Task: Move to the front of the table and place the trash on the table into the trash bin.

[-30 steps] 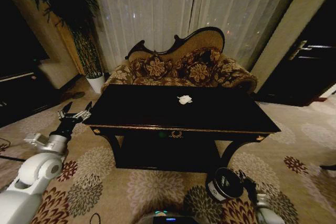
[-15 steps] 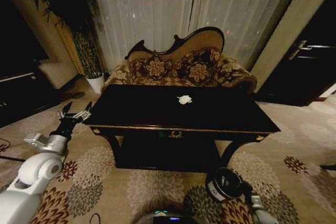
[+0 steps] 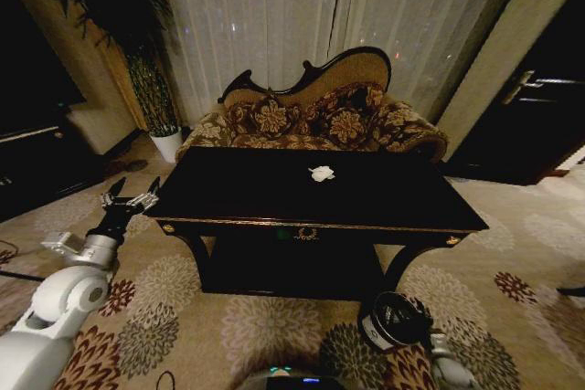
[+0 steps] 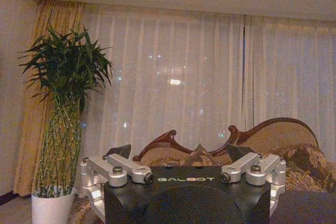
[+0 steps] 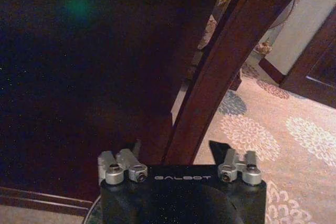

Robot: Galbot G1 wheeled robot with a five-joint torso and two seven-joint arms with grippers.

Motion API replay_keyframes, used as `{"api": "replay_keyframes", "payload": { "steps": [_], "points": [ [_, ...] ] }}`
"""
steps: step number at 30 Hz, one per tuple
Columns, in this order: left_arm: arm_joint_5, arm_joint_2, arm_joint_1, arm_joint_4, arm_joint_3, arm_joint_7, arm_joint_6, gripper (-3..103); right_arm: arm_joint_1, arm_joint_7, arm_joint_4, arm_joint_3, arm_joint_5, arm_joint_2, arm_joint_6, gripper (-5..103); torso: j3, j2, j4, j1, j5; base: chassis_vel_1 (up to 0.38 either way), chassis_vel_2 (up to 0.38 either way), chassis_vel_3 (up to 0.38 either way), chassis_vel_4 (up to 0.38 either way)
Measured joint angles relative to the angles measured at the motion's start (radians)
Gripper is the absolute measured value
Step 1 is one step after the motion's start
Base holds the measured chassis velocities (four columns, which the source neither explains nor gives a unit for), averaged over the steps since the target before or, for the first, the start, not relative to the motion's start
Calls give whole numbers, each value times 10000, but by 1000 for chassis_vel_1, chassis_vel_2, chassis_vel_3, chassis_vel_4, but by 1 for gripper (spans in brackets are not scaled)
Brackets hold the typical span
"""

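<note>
The dark glossy table (image 3: 238,198) stands straight ahead, and a small white paper wad of trash (image 3: 321,173) lies on its top toward the back middle. The black trash bin (image 3: 393,320) sits tilted on the carpet by the table's front right leg. My right arm (image 3: 446,364) is low beside the bin. In the right wrist view my right gripper (image 5: 177,149) is open with nothing in it, facing the curved table leg (image 5: 220,77). My left gripper (image 3: 128,198) hovers open off the table's left corner; in the left wrist view the left gripper (image 4: 178,153) holds nothing.
An ornate patterned sofa (image 3: 311,116) stands right behind the table before sheer curtains. A tall plant in a white pot (image 3: 166,143) is at the back left, a low black cabinet (image 3: 37,166) at the far left, a dark door (image 3: 539,116) at the right. Patterned carpet surrounds the table.
My right arm has moved down a little beside the bin. The left arm, the wad and the bin have stayed put.
</note>
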Motion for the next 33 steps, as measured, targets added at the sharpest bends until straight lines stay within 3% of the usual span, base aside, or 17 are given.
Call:
{"api": "replay_keyframes", "payload": {
  "steps": [2, 3, 5, 7, 14, 18, 33],
  "points": [
    [0, 0, 0, 0, 0, 0, 0, 100, -224, 61, 470, 13, 271, -3, -190, 78, 0, 0, 0, 0, 0, 0, 0, 0, 0],
    [0, 0, 0, 0, 0, 0, 0, 100, -445, 101, 928, 41, 516, -5, -374, 89, 0, 0, 1, 0, 0, 0, 0, 0, 0],
    [0, 0, 0, 0, 0, 0, 0, 100, -532, 130, 1109, 65, 599, -5, -423, 89, 0, 1, 1, 0, 0, 0, 0, 0, 0],
    [0, 0, 0, 0, 0, 0, 0, 100, -858, 238, 1704, 217, 952, 2, -524, 98, 0, 1, 2, 0, -2, 0, 0, 0, 0],
    [0, 0, 0, 0, 0, 0, 0, 100, -1977, 260, 3017, 655, 2077, -104, -580, 100, 0, 0, 0, 0, -3, 0, 0, 0, 0],
    [0, 0, 0, 0, 1, 0, 0, 100, -3026, 367, 4617, 1116, 2714, 125, -649, 100, -1, 1, 1, -1, -2, 0, 0, 0, 0],
    [0, 0, 0, 0, 0, 0, -1, 100, -5500, 457, 7753, 2596, 3263, 502, -868, 100, -1, 1, 0, -1, -1, 0, 0, 0, 0]
  ]
}}
